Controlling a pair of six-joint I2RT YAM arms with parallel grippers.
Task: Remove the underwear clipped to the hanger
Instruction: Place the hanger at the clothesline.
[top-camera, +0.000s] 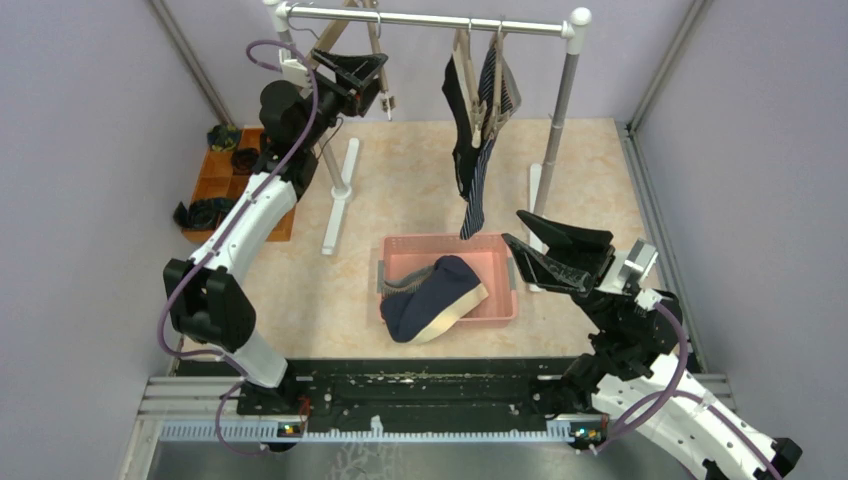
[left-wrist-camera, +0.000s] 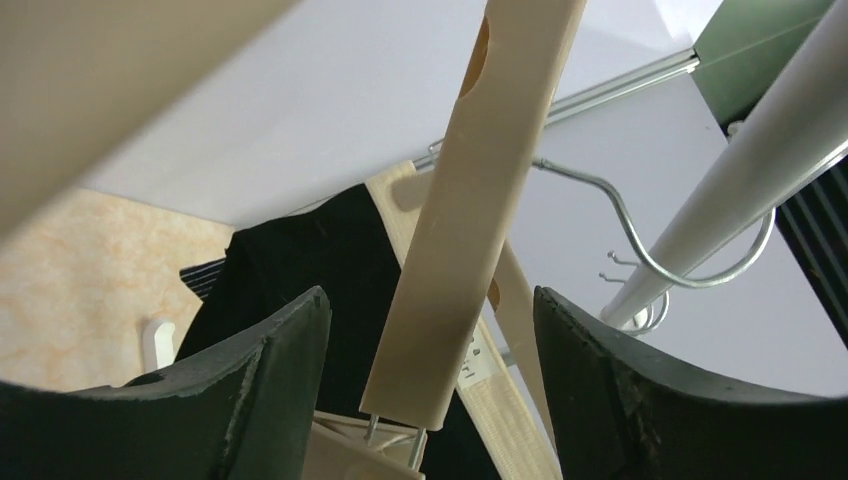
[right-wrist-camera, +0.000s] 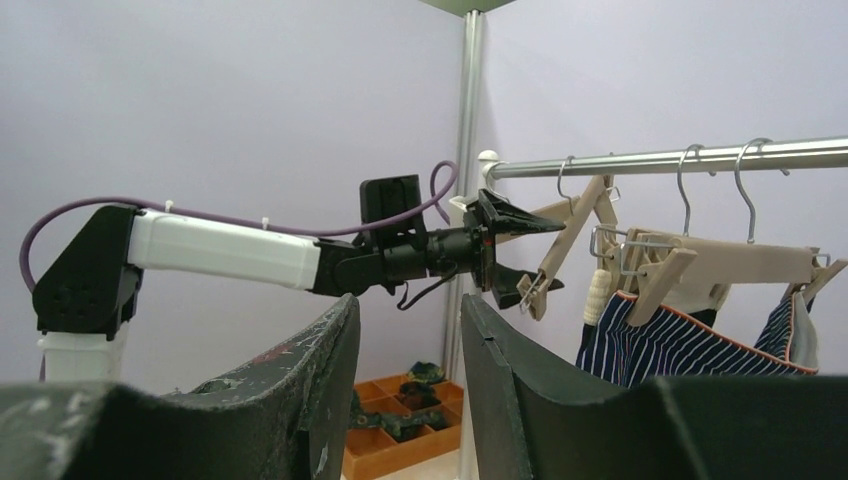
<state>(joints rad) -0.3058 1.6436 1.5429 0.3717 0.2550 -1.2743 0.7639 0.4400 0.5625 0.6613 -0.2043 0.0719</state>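
Note:
The black underwear (top-camera: 458, 110) and the navy white-striped underwear (top-camera: 478, 185) hang clipped to wooden hangers (top-camera: 478, 75) on the right half of the rail (top-camera: 430, 20). The striped pair also shows in the right wrist view (right-wrist-camera: 660, 345). The plain navy underwear (top-camera: 432, 296) and the grey-white striped pair (top-camera: 404, 284) lie in the pink basket (top-camera: 450, 243). My left gripper (top-camera: 380, 78) is open up at the rail's left end. Its jaws stand either side of a bare hanger's arm (left-wrist-camera: 470, 220) without touching it. My right gripper (top-camera: 513, 227) is open and empty beside the basket's right end.
The rack's white feet (top-camera: 340, 195) and right post (top-camera: 560, 100) stand behind the basket. An orange divided tray (top-camera: 215, 185) with dark rolled bundles sits at the far left by the wall. Purple walls close the cell on the left, back and right.

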